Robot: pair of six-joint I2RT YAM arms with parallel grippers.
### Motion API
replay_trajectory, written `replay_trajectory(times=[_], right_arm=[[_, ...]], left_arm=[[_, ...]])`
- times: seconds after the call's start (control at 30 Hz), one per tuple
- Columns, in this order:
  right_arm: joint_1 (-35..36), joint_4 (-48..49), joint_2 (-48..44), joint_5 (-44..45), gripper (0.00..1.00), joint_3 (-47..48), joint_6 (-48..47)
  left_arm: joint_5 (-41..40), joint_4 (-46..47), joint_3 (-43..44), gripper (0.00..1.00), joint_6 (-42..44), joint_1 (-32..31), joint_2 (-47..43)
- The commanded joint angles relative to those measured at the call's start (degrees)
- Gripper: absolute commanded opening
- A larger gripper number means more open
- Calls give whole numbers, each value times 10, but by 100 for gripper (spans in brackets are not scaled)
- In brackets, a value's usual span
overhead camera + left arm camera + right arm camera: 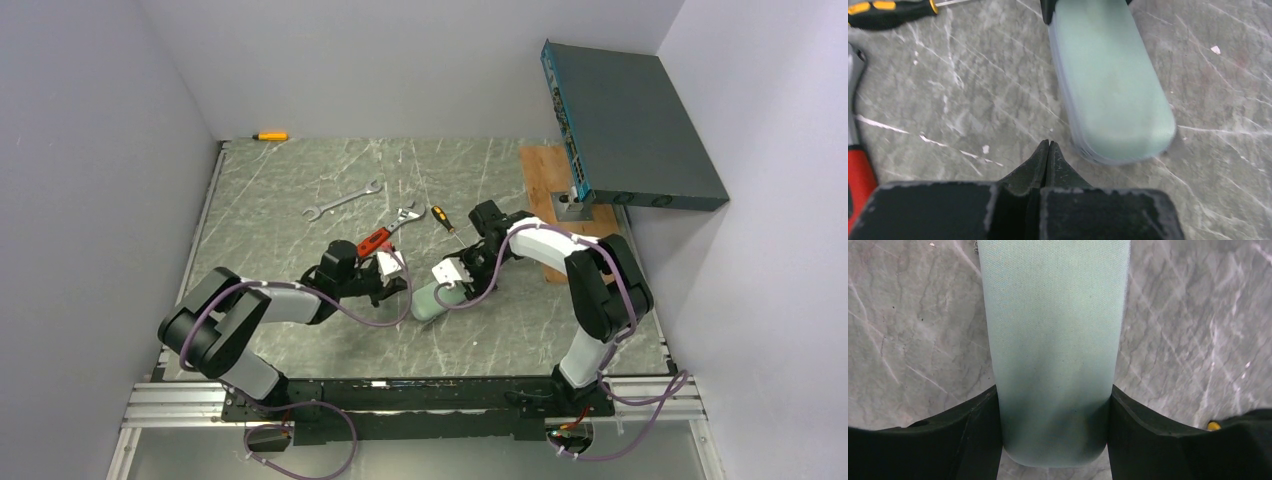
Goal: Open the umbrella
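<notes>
- Case (1053, 340) of pale mint-green fabric, oval and closed, lies on the grey marbled tabletop (300, 180) near its middle.
- The right gripper (1054, 410) clasps one end of it, a black finger pressed to each side.
- The left gripper (1048, 150) is clenched on nothing, its tips together just beside the case's other end.
- Of the umbrella itself nothing shows in any view.
- A red-handled tool (374, 242) lies near the left gripper.

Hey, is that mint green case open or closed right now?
Closed. The mint-green case lies flat, its halves meeting along the edge with no gap, clamped in the right gripper.
</notes>
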Motion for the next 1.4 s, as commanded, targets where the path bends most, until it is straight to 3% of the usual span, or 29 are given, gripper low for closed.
replay_trajectory(times=[0.0,0.23,0.3,0.33,0.43,0.5,0.67,1.1,1.37], right_arm=[[42,10,15,43,11,-29,-79],[48,68,-9,16,15,-23,-31],[40,73,-16,28,15,-38,-49],[35,73,-20,33,15,-47,-62],[19,52,-27,38,14,-58,-92],[12,44,-35,37,13,-66,-109],[11,41,-45,28,13,-78,-140],[11,34,-42,1,12,-69,-204],[11,26,-35,-4,13,-60,-221]], left_arm=[[23,51,31,0,25,-9,17],[14,52,6,3,9,-12,-8],[19,32,-6,38,11,-8,-34],[24,14,-12,49,14,-4,-50],[57,-27,-33,67,42,8,-98],[85,-62,-43,69,77,9,-124],[149,-117,-35,69,141,5,-116],[158,-113,15,59,178,-11,-25],[179,-145,34,42,235,-27,-7]])
